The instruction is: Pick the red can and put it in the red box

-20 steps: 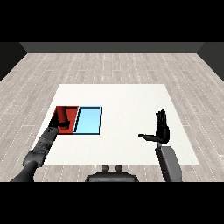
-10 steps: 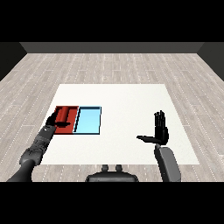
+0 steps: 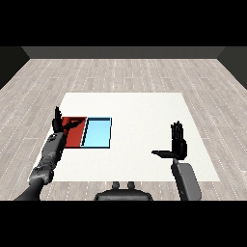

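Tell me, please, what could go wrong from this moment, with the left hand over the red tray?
1. The left hand is open over the red tray, and the red can is partly visible in the tray, beside the hand, so a careless withdrawal could knock it.
2. The light blue tray touches the red one, so a sideways sweep might push it.

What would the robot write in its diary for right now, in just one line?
left robot hand: open, over red tray | right robot hand: open, raised, holding nothing | red can: in red tray, partly hidden by left hand | light blue tray: beside red tray
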Controlling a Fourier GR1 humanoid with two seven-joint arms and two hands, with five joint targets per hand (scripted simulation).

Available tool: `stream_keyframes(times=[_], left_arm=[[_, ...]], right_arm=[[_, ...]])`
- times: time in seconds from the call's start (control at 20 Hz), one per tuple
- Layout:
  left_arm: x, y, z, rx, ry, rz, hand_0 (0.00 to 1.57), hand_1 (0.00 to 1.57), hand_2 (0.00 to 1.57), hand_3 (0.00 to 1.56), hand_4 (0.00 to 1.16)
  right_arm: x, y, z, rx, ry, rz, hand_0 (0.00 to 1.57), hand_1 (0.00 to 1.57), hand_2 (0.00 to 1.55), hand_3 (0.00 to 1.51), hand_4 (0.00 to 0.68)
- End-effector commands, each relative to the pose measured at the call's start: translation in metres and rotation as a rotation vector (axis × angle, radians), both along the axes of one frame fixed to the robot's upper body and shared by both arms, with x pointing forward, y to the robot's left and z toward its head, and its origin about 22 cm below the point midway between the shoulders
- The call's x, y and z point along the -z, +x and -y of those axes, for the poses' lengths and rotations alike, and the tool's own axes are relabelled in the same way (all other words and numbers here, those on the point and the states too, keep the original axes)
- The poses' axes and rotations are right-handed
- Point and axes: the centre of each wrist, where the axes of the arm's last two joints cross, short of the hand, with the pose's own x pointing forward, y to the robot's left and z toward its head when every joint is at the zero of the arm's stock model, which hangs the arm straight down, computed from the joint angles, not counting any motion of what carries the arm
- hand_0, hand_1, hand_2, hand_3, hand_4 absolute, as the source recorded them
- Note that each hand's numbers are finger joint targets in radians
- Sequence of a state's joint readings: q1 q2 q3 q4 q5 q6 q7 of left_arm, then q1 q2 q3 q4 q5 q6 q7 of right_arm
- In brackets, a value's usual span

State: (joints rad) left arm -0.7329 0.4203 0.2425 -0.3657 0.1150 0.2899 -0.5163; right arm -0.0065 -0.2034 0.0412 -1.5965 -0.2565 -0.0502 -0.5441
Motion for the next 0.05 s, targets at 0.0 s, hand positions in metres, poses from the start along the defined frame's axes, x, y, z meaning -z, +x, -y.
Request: stream_keyframes(times=[0.0], left_arm=[[-0.0101,0.0097,0.0330,0.128,-0.077,0.281,0.00,0.00,0.00,0.00,0.00]], right_arm=[[0.0019,-0.0021,-0.0047,-0.023,0.001,-0.006,0.00,0.00,0.00,0.00,0.000]])
